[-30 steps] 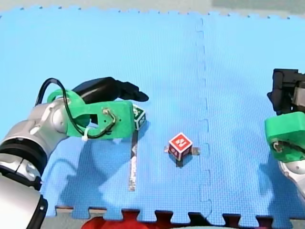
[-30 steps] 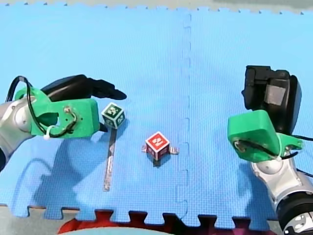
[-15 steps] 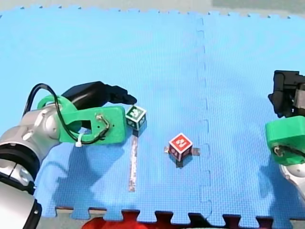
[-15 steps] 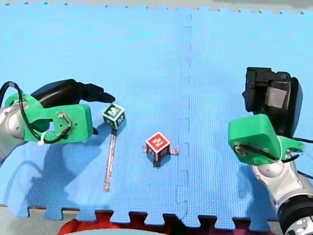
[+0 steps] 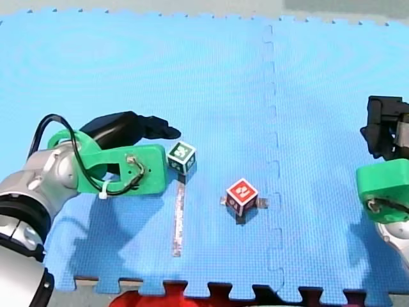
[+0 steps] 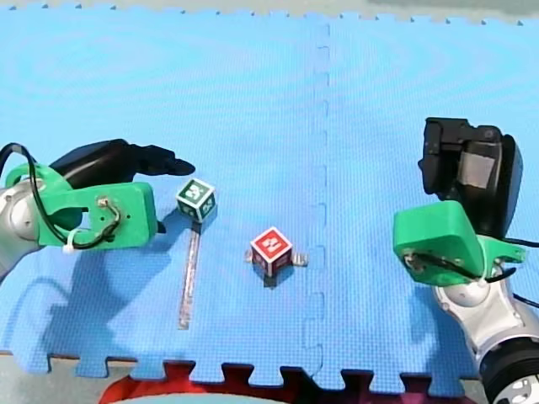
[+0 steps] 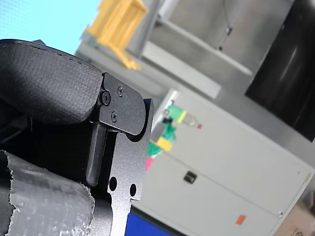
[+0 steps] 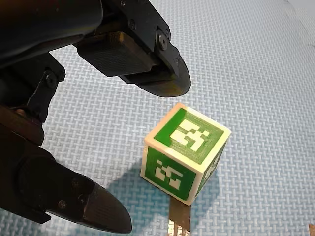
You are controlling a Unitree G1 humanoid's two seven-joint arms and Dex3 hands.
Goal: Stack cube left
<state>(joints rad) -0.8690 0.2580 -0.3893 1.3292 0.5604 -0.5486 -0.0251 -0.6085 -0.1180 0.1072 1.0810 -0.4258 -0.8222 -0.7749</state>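
A green cube [image 5: 182, 156] with white markings sits on the blue foam mat [image 5: 211, 77], left of centre. A red cube [image 5: 241, 194] stands to its right and nearer the front, on a small strip of tape. My left hand [image 6: 173, 189] is just left of the green cube, holding nothing. In the second wrist view its black fingertips [image 8: 162, 83] are close to the green cube [image 8: 187, 150] without touching it. My right hand [image 6: 463, 172] is raised at the mat's right edge, far from both cubes.
A silver strip of tape [image 5: 177, 220] runs from the green cube toward the front edge. A jigsaw seam [image 5: 275, 128] crosses the mat right of centre. Something red [image 5: 147, 299] shows below the mat's front edge.
My left hand has drawn back to the left, uncovering the green cube it was partly hiding. Both cubes and the right hand have stayed in place.
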